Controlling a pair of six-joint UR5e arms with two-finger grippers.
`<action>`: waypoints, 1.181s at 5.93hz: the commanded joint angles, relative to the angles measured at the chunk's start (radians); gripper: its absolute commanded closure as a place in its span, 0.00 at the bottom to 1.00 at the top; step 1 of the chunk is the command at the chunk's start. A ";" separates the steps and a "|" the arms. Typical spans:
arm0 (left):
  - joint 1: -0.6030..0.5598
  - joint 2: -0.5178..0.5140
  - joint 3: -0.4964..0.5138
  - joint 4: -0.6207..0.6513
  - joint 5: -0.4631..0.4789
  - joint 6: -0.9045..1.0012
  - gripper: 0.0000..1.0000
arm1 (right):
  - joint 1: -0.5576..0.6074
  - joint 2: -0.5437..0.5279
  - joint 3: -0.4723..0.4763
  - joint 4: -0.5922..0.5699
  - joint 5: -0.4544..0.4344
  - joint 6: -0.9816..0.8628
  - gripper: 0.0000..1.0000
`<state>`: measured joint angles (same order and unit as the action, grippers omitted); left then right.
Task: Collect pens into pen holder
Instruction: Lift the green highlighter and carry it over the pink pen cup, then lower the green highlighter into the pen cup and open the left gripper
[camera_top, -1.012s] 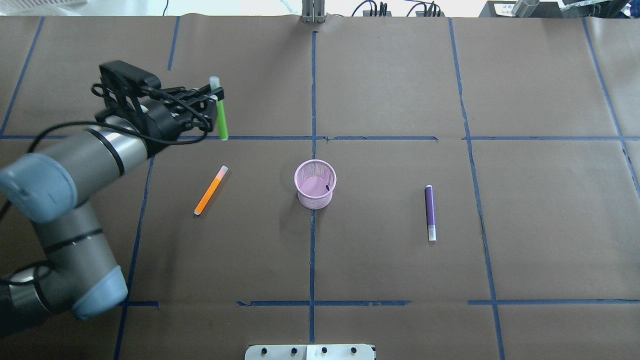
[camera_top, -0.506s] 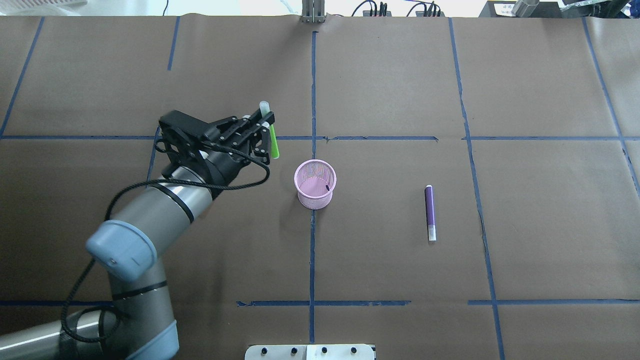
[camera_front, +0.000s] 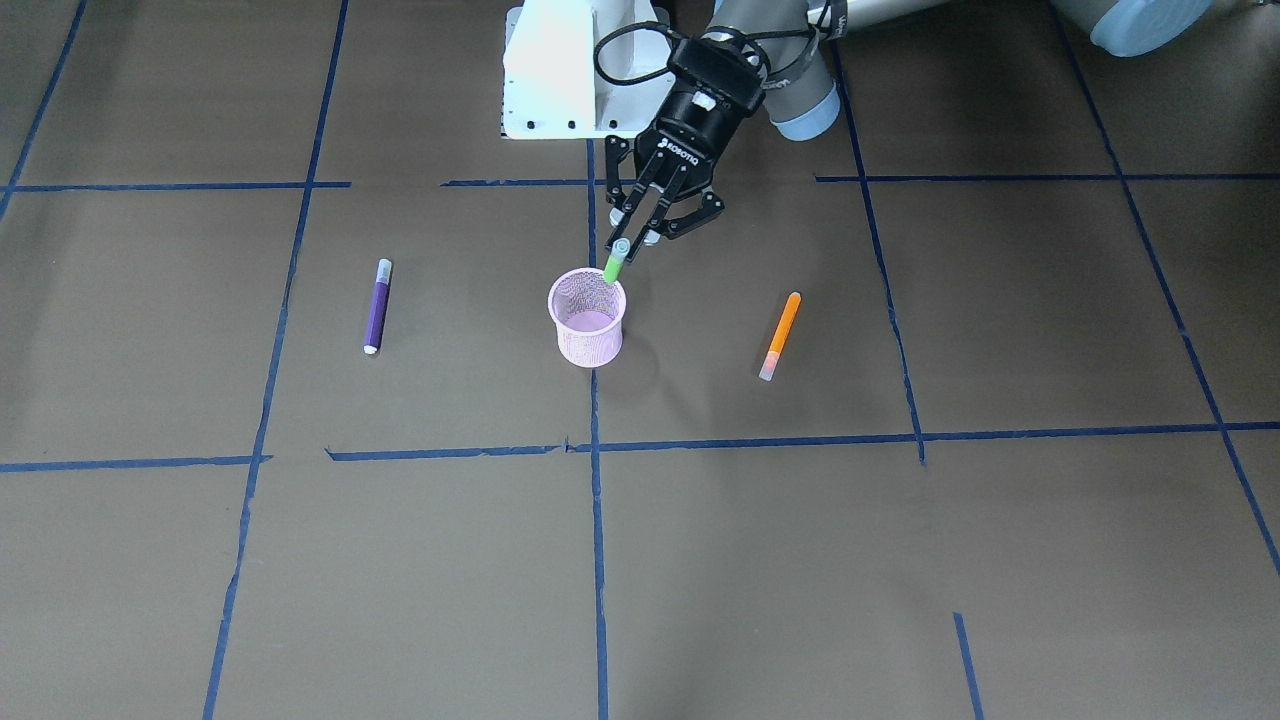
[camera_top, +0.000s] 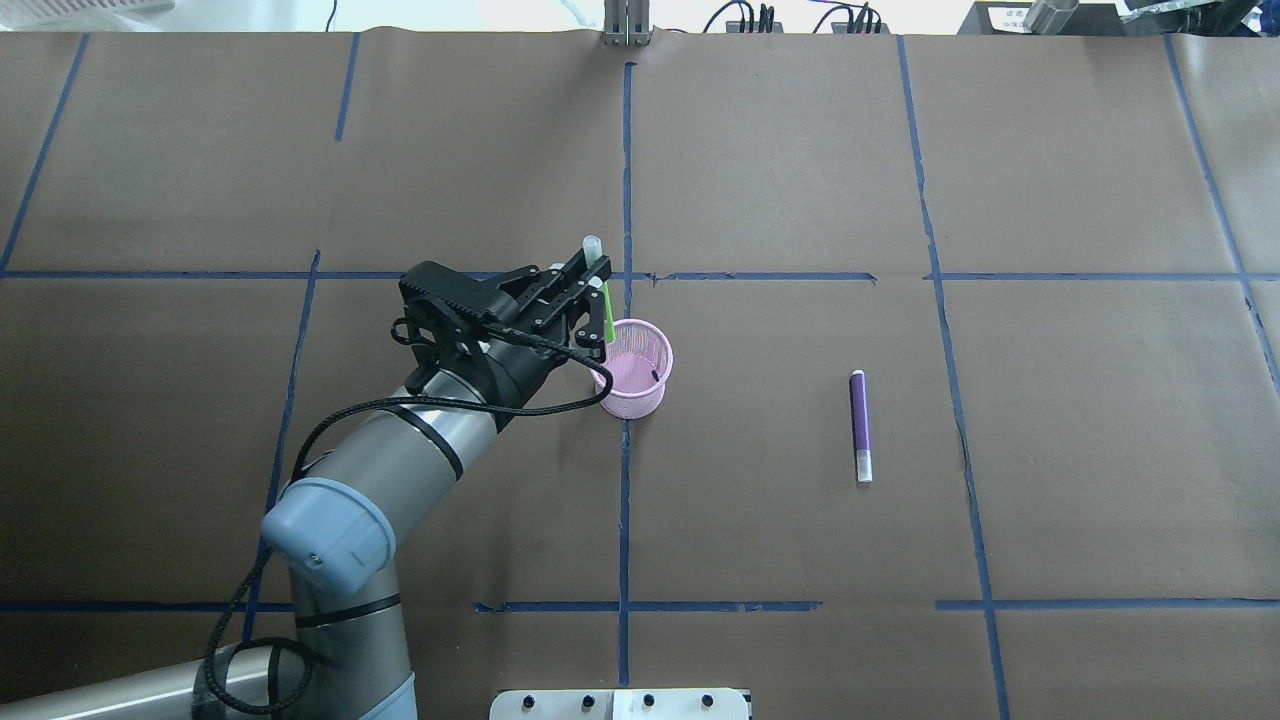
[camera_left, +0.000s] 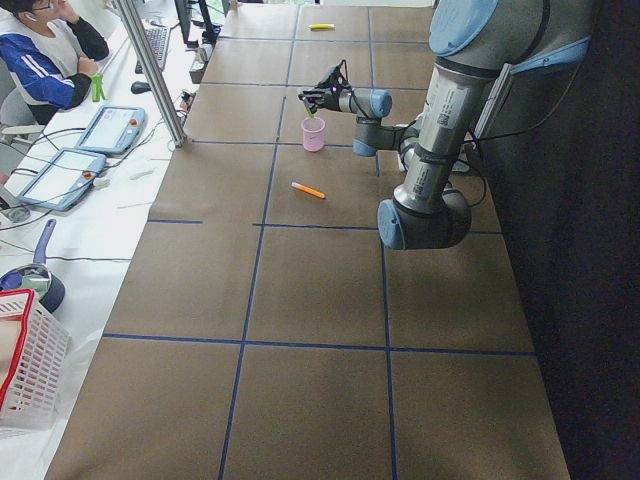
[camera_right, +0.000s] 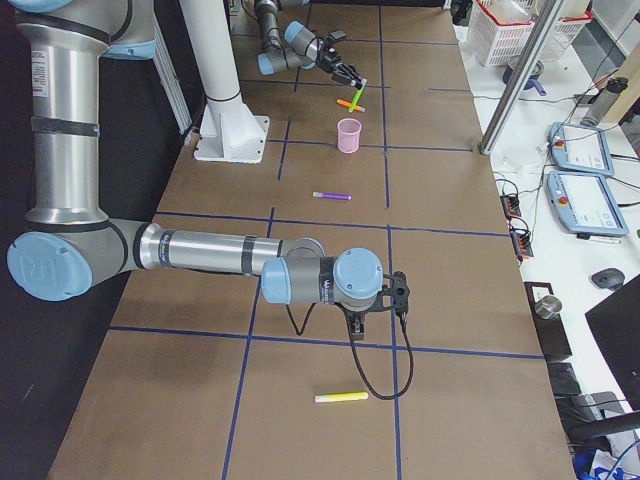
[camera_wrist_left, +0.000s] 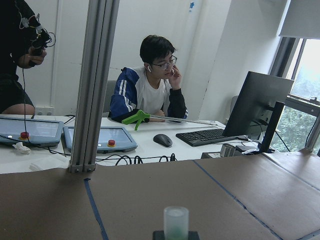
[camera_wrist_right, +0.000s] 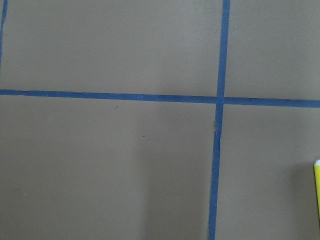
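**Green pen held over the pink cup's rim**

The left gripper (camera_front: 631, 238) is closed on a slim green pen with a pale translucent cap (camera_front: 613, 262), its fingers pinching the stick just below the cap end. The green pen hangs nearly upright, slightly tilted, cap uppermost. Its lower tip hangs just above the rim of the small round pink wire-mesh pen holder (camera_front: 590, 342) on the side facing the robot. From the left wrist camera, only the pale cap shows, at the bottom edge of the view.

The pen holder stands upright on the brown paper-covered table (camera_top: 800, 150), on one of the blue tape lines (camera_top: 624, 500) that divide the surface into squares. A slim purple pen with a pale tip (camera_top: 858, 420) lies flat on the robot's right of the pen holder, well apart from it. A slim orange pen with a pale translucent end (camera_front: 780, 335) lies flat on the robot's left of it, also apart; the left arm hides it from overhead.

The right gripper (camera_right: 397, 292) hangs low over the table at the far end on the robot's right, and whether it is open or closed cannot be told. A yellow pen (camera_right: 342, 397) lies flat near it.
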<state>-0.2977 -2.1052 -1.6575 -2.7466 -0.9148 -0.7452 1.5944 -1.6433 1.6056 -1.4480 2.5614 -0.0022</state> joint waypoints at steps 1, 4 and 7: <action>0.002 -0.038 0.069 -0.004 -0.006 0.000 1.00 | 0.001 0.000 0.000 -0.002 0.000 -0.001 0.00; 0.002 -0.056 0.116 -0.005 -0.012 -0.002 0.98 | -0.001 -0.001 -0.001 -0.002 -0.001 -0.002 0.00; 0.009 -0.061 0.131 -0.007 -0.019 -0.003 0.53 | -0.001 -0.001 -0.003 -0.003 -0.003 -0.002 0.00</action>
<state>-0.2922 -2.1648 -1.5287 -2.7534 -0.9319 -0.7485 1.5942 -1.6444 1.6039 -1.4501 2.5597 -0.0036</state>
